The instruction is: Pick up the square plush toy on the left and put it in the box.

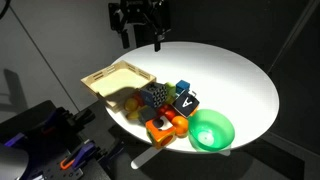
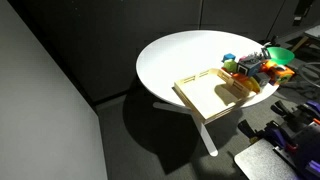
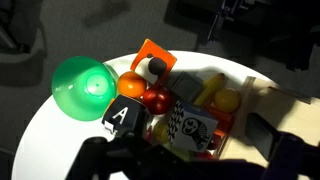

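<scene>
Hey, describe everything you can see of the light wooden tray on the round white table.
The shallow rectangular tray of pale tan wood has a flat floor and a low raised rim all round. It lies flat, open side up, at the edge of the round white table, as both exterior views show. Most of its floor looks bare. A pile of colourful toys crowds against one end; whether any toy lies over the rim is too small to tell. Nothing else touches it.
</scene>
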Robot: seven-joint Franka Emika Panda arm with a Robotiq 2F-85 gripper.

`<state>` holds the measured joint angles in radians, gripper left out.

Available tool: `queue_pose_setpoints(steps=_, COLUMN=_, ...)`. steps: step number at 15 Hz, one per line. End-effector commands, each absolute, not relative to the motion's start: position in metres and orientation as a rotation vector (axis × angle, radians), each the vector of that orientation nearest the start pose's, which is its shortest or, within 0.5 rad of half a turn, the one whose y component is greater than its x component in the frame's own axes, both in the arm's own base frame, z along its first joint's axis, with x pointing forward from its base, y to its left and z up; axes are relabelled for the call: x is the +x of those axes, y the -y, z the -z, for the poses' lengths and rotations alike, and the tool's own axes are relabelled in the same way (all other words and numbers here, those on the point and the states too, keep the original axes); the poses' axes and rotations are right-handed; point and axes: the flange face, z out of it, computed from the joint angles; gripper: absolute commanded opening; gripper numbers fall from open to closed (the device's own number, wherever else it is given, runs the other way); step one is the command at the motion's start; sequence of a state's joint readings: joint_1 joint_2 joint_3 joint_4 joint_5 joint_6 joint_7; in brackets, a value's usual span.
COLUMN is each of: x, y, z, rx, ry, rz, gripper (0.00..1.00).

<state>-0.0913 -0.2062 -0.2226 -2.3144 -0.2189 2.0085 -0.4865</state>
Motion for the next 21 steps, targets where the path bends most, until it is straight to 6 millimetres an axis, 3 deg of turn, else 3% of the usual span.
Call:
queue_pose_setpoints(steps=1, x=0.439, y=0.158, z=-0.417, rx=-3.197, ry=0.455, rz=-0.244, gripper=1.00)
queue_pose_setpoints(steps=5, x=0.439, y=0.158, z=-0.418, rx=-3.198, ry=0.455, rz=-0.243, gripper=1.00)
queue_pose_setpoints(steps=12, x=0.459, y=0.142, z=-0.403, rx=-3.168, ry=0.484, rz=-0.227, gripper=1.00)
queue_pose_setpoints(steps=21, x=0.495, y=0.100, z=-0.344, rx=-3.202, ry=0.443, rz=-0.170, gripper=1.00)
